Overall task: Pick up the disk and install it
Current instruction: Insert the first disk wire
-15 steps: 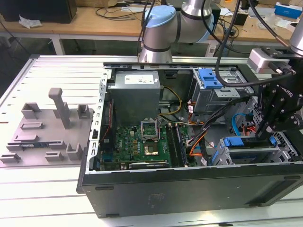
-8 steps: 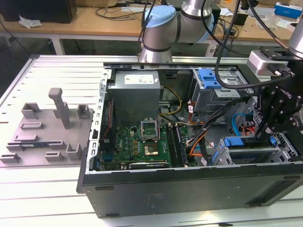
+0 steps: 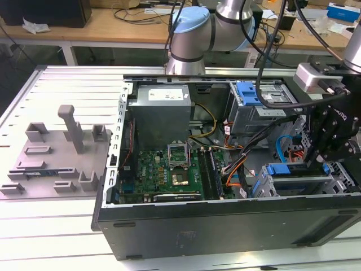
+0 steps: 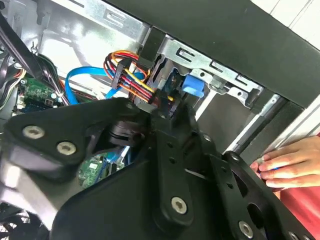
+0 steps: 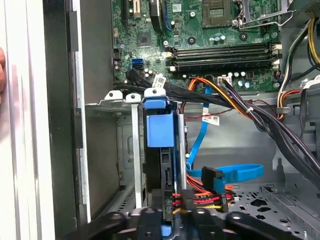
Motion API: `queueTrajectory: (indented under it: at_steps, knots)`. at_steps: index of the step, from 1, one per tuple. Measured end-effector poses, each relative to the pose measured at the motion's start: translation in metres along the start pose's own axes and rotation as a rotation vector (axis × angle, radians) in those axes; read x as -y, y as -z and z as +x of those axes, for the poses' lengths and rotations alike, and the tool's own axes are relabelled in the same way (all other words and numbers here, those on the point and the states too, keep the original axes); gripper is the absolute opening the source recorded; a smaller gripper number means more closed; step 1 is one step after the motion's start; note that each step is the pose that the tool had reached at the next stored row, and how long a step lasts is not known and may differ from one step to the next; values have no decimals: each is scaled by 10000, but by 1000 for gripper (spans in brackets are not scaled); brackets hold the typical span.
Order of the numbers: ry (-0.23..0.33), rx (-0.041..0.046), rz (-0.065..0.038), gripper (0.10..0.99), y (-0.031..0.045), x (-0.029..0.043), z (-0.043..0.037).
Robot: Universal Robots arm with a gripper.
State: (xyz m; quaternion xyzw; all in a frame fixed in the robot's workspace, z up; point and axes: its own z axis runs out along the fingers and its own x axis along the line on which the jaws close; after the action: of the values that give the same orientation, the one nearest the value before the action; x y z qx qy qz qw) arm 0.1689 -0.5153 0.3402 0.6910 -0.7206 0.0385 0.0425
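The disk [image 5: 159,150] stands on edge inside the metal drive cage [image 5: 112,102] at the case's front corner. Its blue carrier [image 3: 286,169] shows along the top of the cage in the exterior view, and its blue tab [image 4: 192,86] in the second wrist view. My gripper [image 5: 175,222] reaches down over the end of the disk away from the tab, with a finger on each side, opening to let go of it. In the exterior view the gripper [image 3: 316,161] hangs at the cage's right end.
Orange, red and yellow power wires [image 5: 205,199] and a flat blue cable [image 5: 235,172] lie right beside the disk. The motherboard [image 3: 169,169] and power supply [image 3: 161,113] fill the case's left. A person's hand [image 4: 287,165] rests outside the case wall. A grey fixture [image 3: 62,152] sits on the table.
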Motion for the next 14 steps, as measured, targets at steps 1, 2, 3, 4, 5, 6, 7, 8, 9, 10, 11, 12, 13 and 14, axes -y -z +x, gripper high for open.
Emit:
queueTrajectory:
  at_steps: [1,2,3,4,5,6,7,8,9,10,11,12,13,14]
  knots:
    - [0,-3,0,361,113,-1,5]
    - [0,-8,0,424,212,-2,-1]
    - [1,-8,1,424,296,-3,-8]
    - [1,-8,0,424,340,-3,-10]
    - [0,-12,1,424,363,-4,-11]
    - [0,-20,0,424,364,-4,-14]
    - [0,-21,1,424,364,-4,-14]
    - [0,-23,1,424,365,-4,-14]
    - [0,-25,1,424,365,-4,-14]
    - [0,-26,1,424,365,-4,-14]
    - [0,-27,1,424,365,-4,-14]
    - [0,-27,1,424,365,-4,-14]
    - [1,-28,1,424,365,-4,-14]
    - [0,-28,1,424,365,-4,-14]
